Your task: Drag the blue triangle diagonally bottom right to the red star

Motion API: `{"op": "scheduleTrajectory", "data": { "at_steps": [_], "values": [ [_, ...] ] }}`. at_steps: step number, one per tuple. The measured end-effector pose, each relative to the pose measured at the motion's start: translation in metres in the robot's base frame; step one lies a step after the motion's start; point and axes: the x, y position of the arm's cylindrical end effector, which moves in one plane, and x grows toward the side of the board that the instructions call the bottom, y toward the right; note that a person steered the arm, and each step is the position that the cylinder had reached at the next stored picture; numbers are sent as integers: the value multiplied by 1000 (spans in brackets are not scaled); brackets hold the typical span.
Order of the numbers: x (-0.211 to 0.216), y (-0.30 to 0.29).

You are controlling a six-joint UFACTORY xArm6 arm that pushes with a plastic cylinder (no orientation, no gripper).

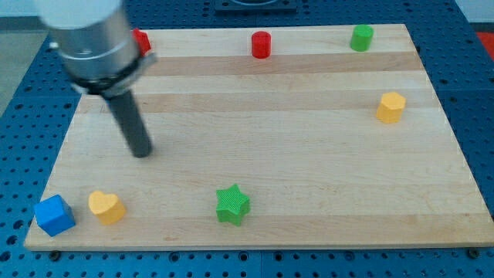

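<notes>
My tip [142,153] rests on the board's left part, with no block touching it. A blue block [54,215] that looks like a cube sits at the bottom left corner, well below and left of the tip. A red block [142,40] sits at the top left edge, partly hidden behind the arm, so its shape cannot be made out. A red cylinder [262,44] stands at the top middle.
A yellow heart [106,207] lies just right of the blue block. A green star [232,205] sits at the bottom middle. A green cylinder [360,37] is at the top right and a yellow block [390,106] is at the right edge. The wooden board [309,154] lies on a blue perforated table.
</notes>
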Motion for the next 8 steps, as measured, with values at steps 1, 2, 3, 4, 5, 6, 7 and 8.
{"op": "scheduleTrajectory", "data": {
  "at_steps": [1,2,3,4,5,6,7,8],
  "values": [
    [-23,-49],
    [-56,-77],
    [-72,-105],
    [-76,-96],
    [-72,-54],
    [-72,-32],
    [-72,-53],
    [-77,-76]
  ]
}}
